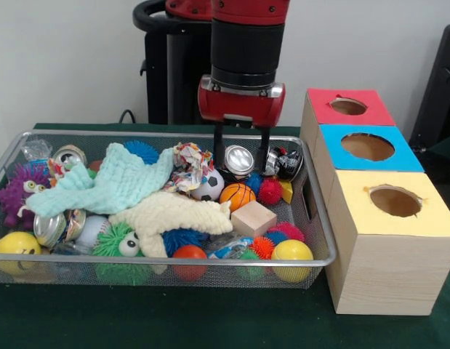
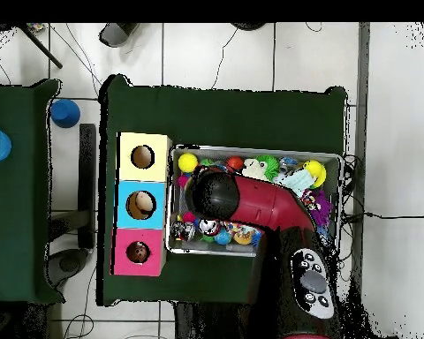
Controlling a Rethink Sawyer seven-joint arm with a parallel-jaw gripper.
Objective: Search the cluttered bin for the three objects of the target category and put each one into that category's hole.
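From the front I see the wire bin (image 1: 323,240) on the green worktop (image 1: 174,320), packed with clutter. At its left end sits a purple fuzzy toy (image 1: 17,190) with a yellow ball (image 1: 14,246) in front of it and a crushed can (image 1: 49,227) just beside. A mint cloth (image 1: 115,178) and a cream cloth (image 1: 170,212) lie across the middle, with a green spiky ball (image 1: 112,243) near the front wall. Further right I make out a soccer ball (image 1: 209,187), a small basketball (image 1: 238,195), a wooden cube (image 1: 253,218) and another yellow ball (image 1: 291,252).

My hand (image 1: 240,149) hangs over the bin's far side, fingers spread, straddling a shiny can (image 1: 239,158); I cannot tell whether they touch it.

To the right of the bin stand three wooden boxes in a row, each with a hole on top: the yellow box (image 1: 377,233) nearest, then the blue box (image 1: 366,147), then the red box (image 1: 347,107). Overhead, the arm (image 2: 251,201) covers much of the bin.
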